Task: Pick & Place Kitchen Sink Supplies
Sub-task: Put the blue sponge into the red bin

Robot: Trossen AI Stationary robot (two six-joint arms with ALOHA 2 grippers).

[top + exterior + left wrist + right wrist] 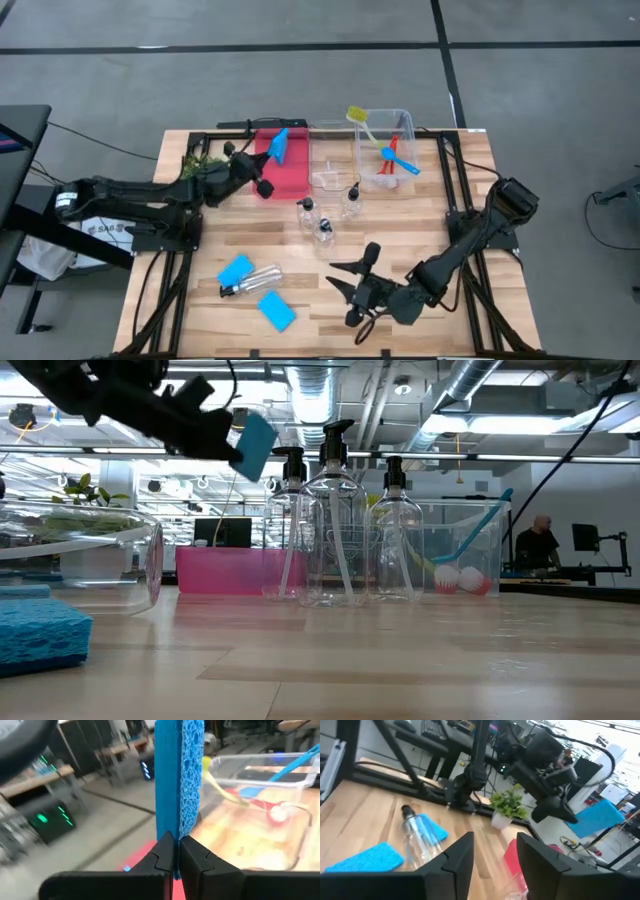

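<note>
We see the left gripper [272,152] clamped tight on a blue sponge [279,146], which stands on edge between its fingertips, raised above the red tray [292,178]. In the left wrist view the sponge [178,775] rises straight up from the pinched fingers [197,857], and beyond it sits a clear bin [280,805] holding the brushes [292,765]. Just behind this gripper's arm stands the small green plant [197,160].

The right gripper [350,280] hangs near the front of the table, its fingers [455,857] parted with nothing between them. Ahead of it, toward the left arm, a clear bottle [250,281] lies on its side, with one blue sponge [236,269] touching it on the far side and another sponge [277,311] just beside it on the near side. Between this gripper and the raised sponge stand three upright pump bottles [323,222], close together. Past them is the bin [400,175] with the blue brush [402,163], the red brush [393,150] and the yellow-green brush [361,122] leaning in it. A second, smaller clear bin [330,150] sits between that one and the tray.
</note>
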